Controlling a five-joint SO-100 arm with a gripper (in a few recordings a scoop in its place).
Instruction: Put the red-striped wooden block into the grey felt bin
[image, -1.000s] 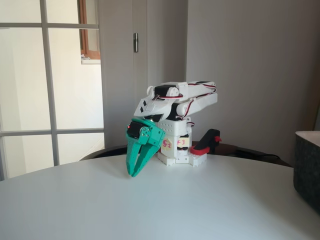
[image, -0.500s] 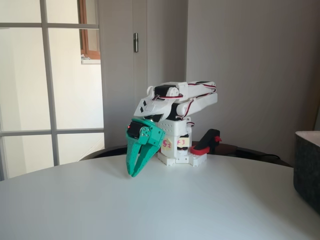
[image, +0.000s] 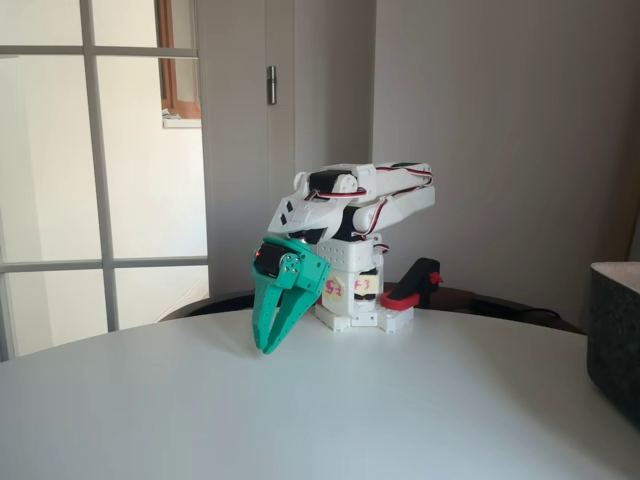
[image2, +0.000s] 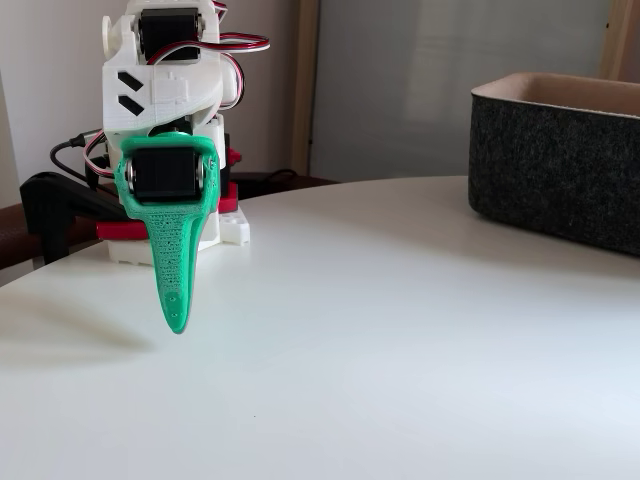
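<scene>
Bare bench (image2: 400, 330) between fingers (image2: 176, 300) and bin (image2: 560, 160), open path across; bin wall is the sole obstacle, far right.

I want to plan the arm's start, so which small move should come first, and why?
Probably lift and unfold the arm a little. The green gripper points down, shut and holding nothing, with its tip close over the white table. The grey felt bin stands apart at the right.

Nothing has shifted over the last second: the green gripper (image: 266, 345) hangs exactly where it was, fingers pointing down.
</scene>
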